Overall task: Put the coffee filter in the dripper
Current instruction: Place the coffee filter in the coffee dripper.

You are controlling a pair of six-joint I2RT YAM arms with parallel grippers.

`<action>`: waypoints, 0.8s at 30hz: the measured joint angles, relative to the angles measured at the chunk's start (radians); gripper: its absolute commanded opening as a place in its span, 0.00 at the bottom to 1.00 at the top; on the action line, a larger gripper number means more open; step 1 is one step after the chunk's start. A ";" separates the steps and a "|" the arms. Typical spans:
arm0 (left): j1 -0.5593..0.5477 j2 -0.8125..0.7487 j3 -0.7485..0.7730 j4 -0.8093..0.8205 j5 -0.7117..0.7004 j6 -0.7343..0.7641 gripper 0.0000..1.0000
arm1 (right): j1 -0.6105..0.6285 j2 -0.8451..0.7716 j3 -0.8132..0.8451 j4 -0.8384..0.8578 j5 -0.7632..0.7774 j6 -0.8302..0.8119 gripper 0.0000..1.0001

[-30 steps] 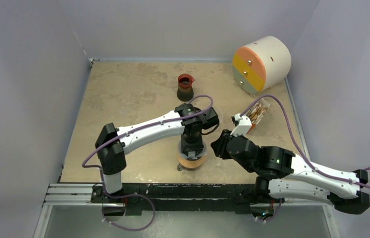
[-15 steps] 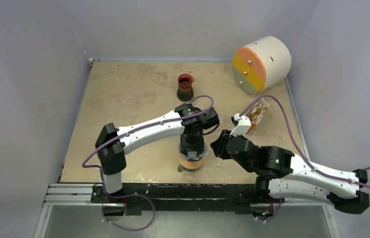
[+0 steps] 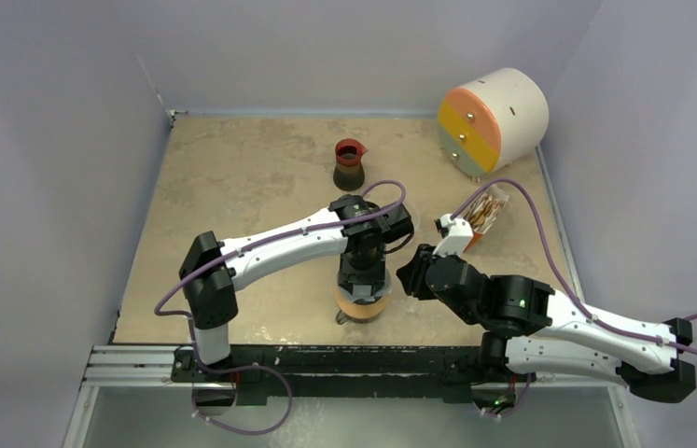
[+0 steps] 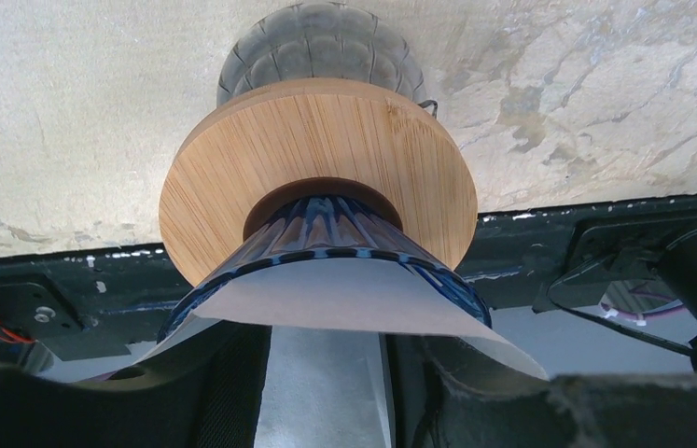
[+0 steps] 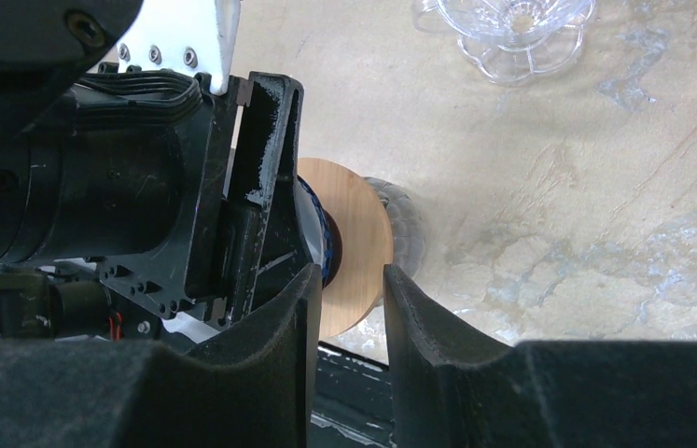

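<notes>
The dripper (image 4: 326, 229) sits in a wooden ring (image 4: 316, 140) on a glass cup (image 4: 321, 42) at the tabletop's (image 4: 64, 112) near edge. The coffee filter (image 4: 344, 294) lies inside the dripper. The 2 left fingers (image 4: 223, 383) stand apart, inside the filter. The right fingers (image 5: 274, 336) stand apart, empty, beside the ring.

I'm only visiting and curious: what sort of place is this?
Probably a robot test bench: left arm and right arm bolted to a walled table, with props like the dripper and a dark jug.
</notes>
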 measured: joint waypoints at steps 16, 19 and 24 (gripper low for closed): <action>0.000 -0.015 0.000 0.031 0.018 0.064 0.19 | 0.000 0.019 0.000 0.000 0.000 0.000 0.34; 0.000 -0.019 0.000 0.036 0.019 0.069 0.08 | 0.000 0.019 0.000 0.000 0.000 0.000 0.34; 0.000 -0.019 0.000 0.034 0.019 0.072 0.00 | 0.000 0.020 0.000 0.000 0.000 -0.003 0.34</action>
